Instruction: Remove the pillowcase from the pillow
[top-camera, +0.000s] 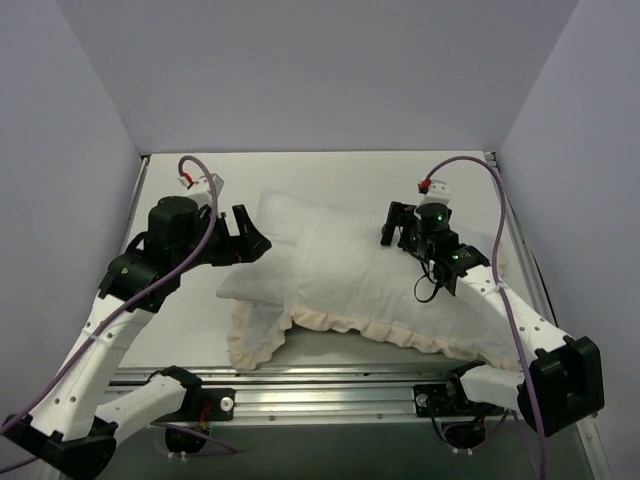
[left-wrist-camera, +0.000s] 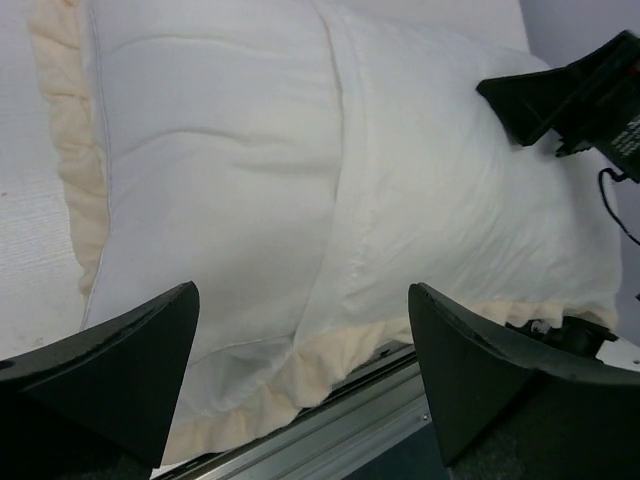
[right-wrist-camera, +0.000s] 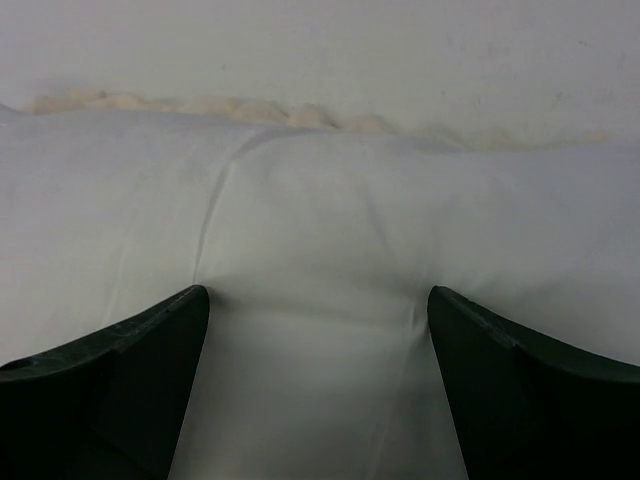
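The pillowcase (top-camera: 350, 275) lies white face up across the middle of the table. Its cream ruffled edge (top-camera: 262, 340) shows along the near side. It looks plump, so the pillow is inside, hidden by the fabric. A fold line (left-wrist-camera: 338, 200) crosses the cover. My left gripper (top-camera: 255, 238) hovers open at the cover's left end, with nothing between its fingers (left-wrist-camera: 302, 290). My right gripper (top-camera: 398, 225) is open over the far right part. Both its fingertips rest on smooth white fabric (right-wrist-camera: 318, 292), and the far ruffle (right-wrist-camera: 250, 108) lies beyond.
A metal rail (top-camera: 330, 385) runs along the near table edge, right beside the ruffle (left-wrist-camera: 300, 385). Grey walls close in the left, right and back. White table top (top-camera: 185, 320) shows left of the cover, and more lies behind it.
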